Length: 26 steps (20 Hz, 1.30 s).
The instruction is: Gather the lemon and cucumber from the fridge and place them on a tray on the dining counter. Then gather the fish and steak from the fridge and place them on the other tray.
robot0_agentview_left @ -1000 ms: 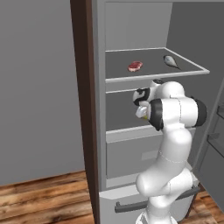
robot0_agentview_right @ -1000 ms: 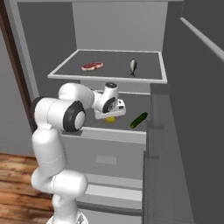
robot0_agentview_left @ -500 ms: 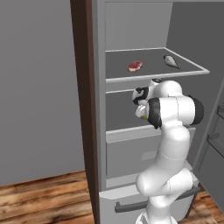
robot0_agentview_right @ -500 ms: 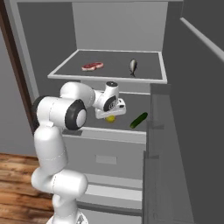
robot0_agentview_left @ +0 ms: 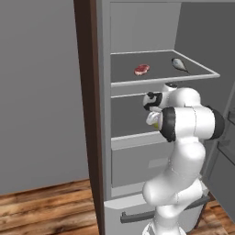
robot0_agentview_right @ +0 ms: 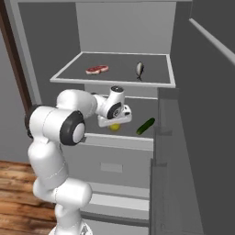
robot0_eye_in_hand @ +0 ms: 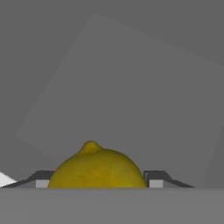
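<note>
One lemon (robot0_eye_in_hand: 97, 168) sits squarely between the two fingers of the gripper (robot0_agentview_right: 114, 123), which has it clasped on the fridge's (robot0_agentview_right: 46, 41) middle shelf, with the cucumber (robot0_agentview_right: 145, 126) just right of the lemon.

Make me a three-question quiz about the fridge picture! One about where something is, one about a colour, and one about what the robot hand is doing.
1. Where does the steak lie?
A. top shelf, beside the fish
B. lower shelf
C. the floor

2. What colour is the cucumber?
A. red
B. dark green
C. blue

3. What is the gripper doing?
A. hanging open over the steak
B. closed on the lemon
C. pulling the fridge handle

Answers:
1 A, steak and fish share the upper shelf.
2 B, it shows as a dark green oblong on the lower shelf.
3 B, the hand view shows the lemon sitting between both fingertips.
</note>
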Available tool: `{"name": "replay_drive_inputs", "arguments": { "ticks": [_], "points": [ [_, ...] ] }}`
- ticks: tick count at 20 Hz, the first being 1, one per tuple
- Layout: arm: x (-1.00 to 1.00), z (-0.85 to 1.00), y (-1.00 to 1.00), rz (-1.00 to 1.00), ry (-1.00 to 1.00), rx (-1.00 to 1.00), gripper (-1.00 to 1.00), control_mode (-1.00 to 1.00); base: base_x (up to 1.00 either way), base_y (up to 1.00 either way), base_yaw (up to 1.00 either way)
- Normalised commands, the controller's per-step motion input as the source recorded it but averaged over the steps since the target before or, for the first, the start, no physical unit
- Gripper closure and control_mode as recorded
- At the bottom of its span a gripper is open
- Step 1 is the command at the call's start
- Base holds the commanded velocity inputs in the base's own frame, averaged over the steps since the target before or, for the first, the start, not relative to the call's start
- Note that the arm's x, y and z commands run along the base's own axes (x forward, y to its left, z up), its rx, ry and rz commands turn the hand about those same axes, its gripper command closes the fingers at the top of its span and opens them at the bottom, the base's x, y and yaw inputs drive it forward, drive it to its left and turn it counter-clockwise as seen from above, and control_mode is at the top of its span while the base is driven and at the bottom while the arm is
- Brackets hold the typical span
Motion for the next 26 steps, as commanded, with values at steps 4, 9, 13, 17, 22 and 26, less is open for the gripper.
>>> {"name": "replay_drive_inputs", "arguments": {
  "ticks": [4,9,13,17,22,26],
  "points": [
    [-0.74,0.13,0.08,0.0,-0.07,0.0,1.0,-1.0,0.0,0.0,0.0],
    [-0.6,0.34,0.11,0.0,-0.08,0.0,1.0,-1.0,0.0,0.0,0.0],
    [-0.57,0.46,0.12,0.0,-0.11,0.0,1.0,-1.0,0.0,0.0,0.0],
    [-0.61,0.5,0.09,0.0,-0.11,0.0,1.0,-1.0,0.0,0.0,0.0],
    [-0.62,0.54,0.06,0.0,-0.07,0.0,1.0,-1.0,0.0,0.0,0.0],
    [-0.58,0.59,0.03,0.0,-0.03,0.0,1.0,-1.0,0.0,0.0,0.0]
  ]
}}
